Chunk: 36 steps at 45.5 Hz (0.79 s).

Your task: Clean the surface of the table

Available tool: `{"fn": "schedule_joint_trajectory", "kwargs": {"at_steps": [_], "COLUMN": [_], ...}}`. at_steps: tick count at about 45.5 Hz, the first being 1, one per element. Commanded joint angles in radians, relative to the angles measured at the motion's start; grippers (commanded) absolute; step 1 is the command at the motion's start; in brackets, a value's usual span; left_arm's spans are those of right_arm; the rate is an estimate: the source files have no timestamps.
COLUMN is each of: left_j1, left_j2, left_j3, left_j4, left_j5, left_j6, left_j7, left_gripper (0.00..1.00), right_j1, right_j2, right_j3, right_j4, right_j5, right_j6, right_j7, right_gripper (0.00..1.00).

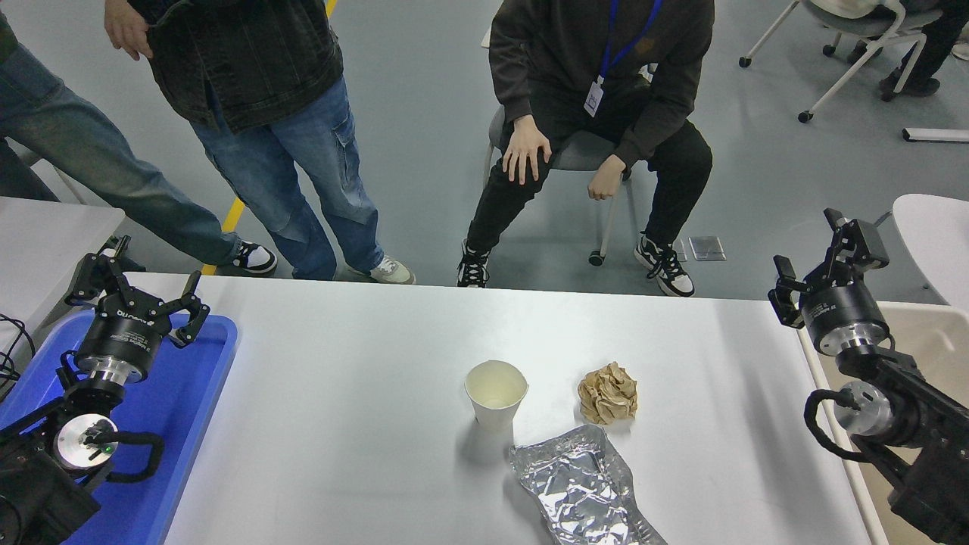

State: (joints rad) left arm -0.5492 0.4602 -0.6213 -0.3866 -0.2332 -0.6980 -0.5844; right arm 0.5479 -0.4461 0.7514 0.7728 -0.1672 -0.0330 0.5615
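Observation:
The white table surface (341, 424) fills the lower middle of the head view. On it stand an upright white paper cup (496, 393), a crumpled brown paper ball (608, 393) to its right, and a crinkled silver foil bag (583, 488) lying near the front edge. My right gripper (821, 253) is open and empty, raised past the table's right edge, well apart from the litter. My left gripper (136, 284) is open and empty, parked over the blue tray at the lower left.
A blue plastic tray (193, 401) lies at the table's left end. A beige bin (935, 341) stands off the right edge. A smaller white tabletop (45, 235) is at far left. Two people stand and one sits at the far side.

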Motion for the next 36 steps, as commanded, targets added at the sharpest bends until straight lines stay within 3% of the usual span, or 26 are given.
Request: {"fn": "schedule_joint_trajectory", "kwargs": {"at_steps": [1,36], "left_j1": [0.000,0.000], "left_j2": [-0.002,0.000], "left_j3": [0.000,0.000], "left_j4": [0.000,0.000], "left_j5": [0.000,0.000], "left_j6": [0.000,0.000], "left_j7": [0.000,0.000], "left_gripper": [1.00,1.00], "right_j1": [0.000,0.006], "right_j2": [0.000,0.000], "right_j3": [0.000,-0.007], "right_j4": [-0.001,0.013], "right_j5": [0.000,0.034], "right_j6": [0.002,0.007], "right_j7": [-0.002,-0.045], "right_gripper": [0.98,0.98]}}
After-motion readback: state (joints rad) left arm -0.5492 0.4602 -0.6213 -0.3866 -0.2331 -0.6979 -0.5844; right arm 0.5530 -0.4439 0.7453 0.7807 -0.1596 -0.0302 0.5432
